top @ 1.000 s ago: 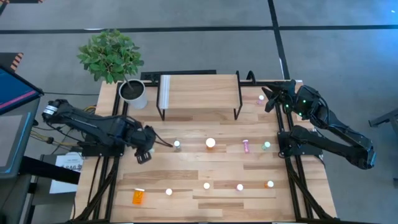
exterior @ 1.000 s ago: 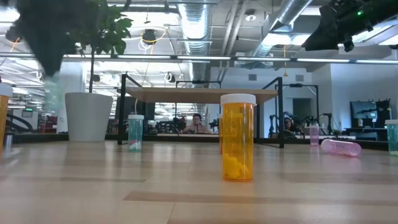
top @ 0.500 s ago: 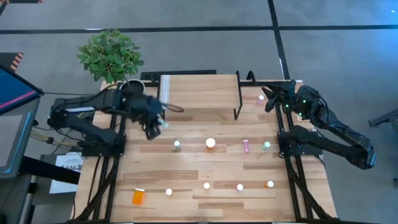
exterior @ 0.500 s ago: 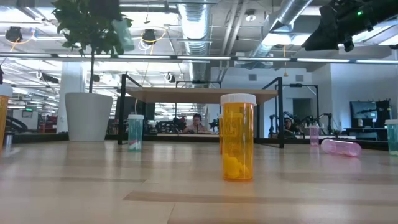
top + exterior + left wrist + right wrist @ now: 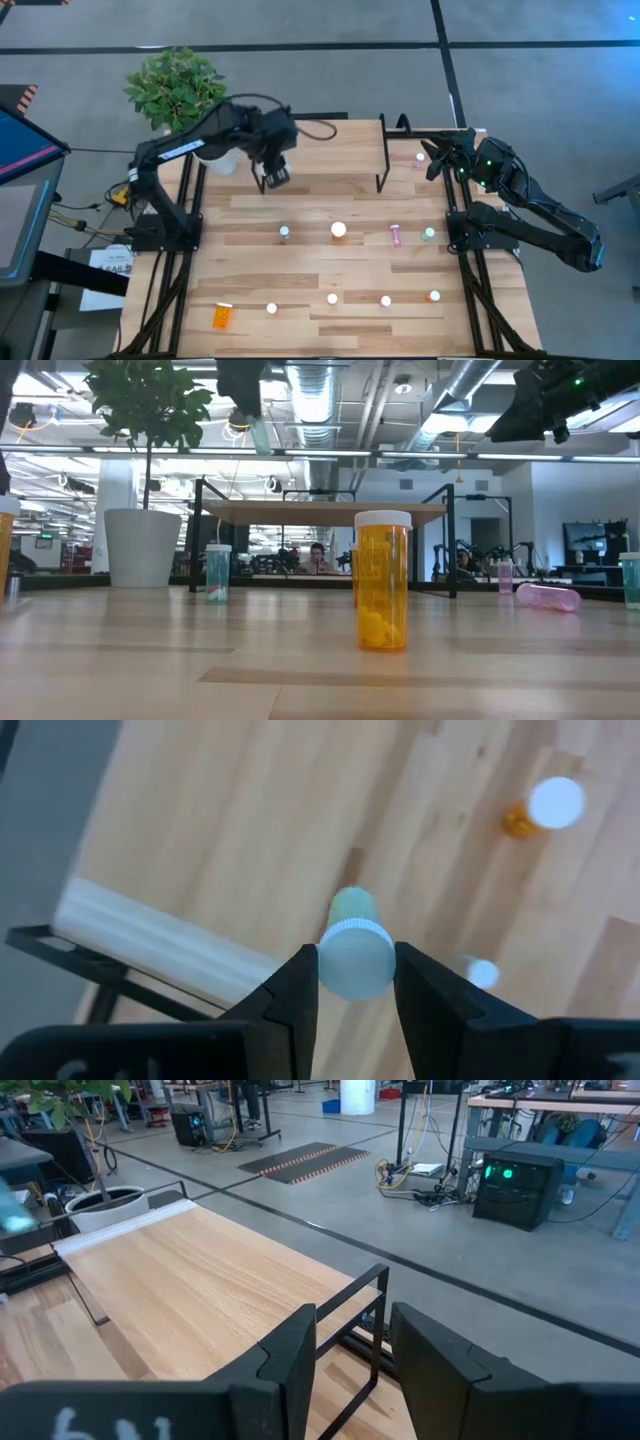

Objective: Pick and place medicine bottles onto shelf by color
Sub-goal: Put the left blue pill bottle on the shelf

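My left gripper (image 5: 275,177) hangs above the table at the front left corner of the shelf (image 5: 325,145), shut on a green medicine bottle (image 5: 352,907) with a white cap. In the low view this bottle (image 5: 258,436) shows high above the shelf board. Other medicine bottles stand or lie on the tabletop: a green one (image 5: 285,233), a large orange one (image 5: 339,230), a pink one on its side (image 5: 395,235), another green one (image 5: 429,234). My right gripper (image 5: 355,1360) waits open at the far right, beside the shelf's right end. My left gripper pinches the bottle's white cap (image 5: 355,958) between its two fingers, one on each side of the cap. The fingers come from above, pointing steeply down. The green body hangs below the cap, lifted clear of table and shelf.
A potted plant (image 5: 178,88) in a white pot (image 5: 143,547) stands at the far left, next to the shelf. More small bottles stand along the near edge (image 5: 332,298), with an orange one lying at the near left (image 5: 222,316). A pink bottle (image 5: 419,157) stands by the right gripper.
My left gripper has risen and swung from the table's left side toward the far edge and the right, to the shelf's front left corner. The green bottle has gone with it, lifted higher above the table.
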Tool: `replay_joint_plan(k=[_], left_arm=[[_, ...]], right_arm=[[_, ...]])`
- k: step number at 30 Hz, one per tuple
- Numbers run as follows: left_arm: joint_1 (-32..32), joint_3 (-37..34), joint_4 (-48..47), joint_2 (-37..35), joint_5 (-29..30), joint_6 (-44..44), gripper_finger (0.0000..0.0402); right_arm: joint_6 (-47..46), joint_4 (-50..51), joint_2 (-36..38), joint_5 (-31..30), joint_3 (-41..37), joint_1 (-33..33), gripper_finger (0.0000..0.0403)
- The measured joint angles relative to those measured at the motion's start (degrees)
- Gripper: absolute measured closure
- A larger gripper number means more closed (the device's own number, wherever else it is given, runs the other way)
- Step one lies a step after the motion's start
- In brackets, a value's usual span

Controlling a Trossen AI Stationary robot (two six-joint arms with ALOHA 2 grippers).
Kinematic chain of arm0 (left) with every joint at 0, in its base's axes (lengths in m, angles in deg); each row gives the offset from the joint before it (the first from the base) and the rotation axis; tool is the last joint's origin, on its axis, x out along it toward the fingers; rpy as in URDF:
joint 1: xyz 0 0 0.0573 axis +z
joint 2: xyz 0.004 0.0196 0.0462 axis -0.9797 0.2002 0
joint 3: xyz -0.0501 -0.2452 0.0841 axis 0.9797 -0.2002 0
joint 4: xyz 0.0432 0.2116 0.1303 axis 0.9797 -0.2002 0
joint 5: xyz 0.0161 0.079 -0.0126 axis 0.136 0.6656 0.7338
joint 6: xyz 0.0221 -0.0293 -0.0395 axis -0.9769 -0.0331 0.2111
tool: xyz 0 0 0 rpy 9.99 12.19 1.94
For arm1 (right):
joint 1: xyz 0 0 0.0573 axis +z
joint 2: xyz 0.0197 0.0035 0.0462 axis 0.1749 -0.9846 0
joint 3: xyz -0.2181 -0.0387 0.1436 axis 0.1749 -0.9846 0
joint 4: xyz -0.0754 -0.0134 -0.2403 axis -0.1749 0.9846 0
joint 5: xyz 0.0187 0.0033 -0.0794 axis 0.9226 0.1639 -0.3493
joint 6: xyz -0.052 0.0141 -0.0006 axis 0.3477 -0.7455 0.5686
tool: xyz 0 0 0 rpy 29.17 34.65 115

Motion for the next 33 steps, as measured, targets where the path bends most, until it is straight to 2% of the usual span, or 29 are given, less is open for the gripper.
replay_joint_plan(k=[5, 12, 19, 25, 33], left_arm=[[5.15, 4.61, -1.78, 3.67, 0.00, -4.79, 0.0306], [13.10, 4.71, -1.41, 3.69, 0.00, -11.56, 0.0306], [19.11, 4.67, -0.09, 4.42, -0.74, -14.24, 0.0306], [20.58, 2.24, 2.52, 4.41, -4.67, -15.21, 0.0306], [20.79, 1.11, 6.43, 4.38, -4.23, -16.26, 0.0305]], right_arm=[[0.00, 0.02, 0.01, -0.02, 0.02, 0.02, 0.0248], [0.02, 0.02, 0.02, 0.00, 0.00, 0.02, 0.0248], [0.05, 0.00, 0.00, -0.01, 0.02, 0.02, 0.0248], [0.09, 0.04, 0.01, -0.02, 0.00, 0.00, 0.0248], [0.24, 0.04, 0.00, -0.01, 0.02, 0.01, 0.0248]])
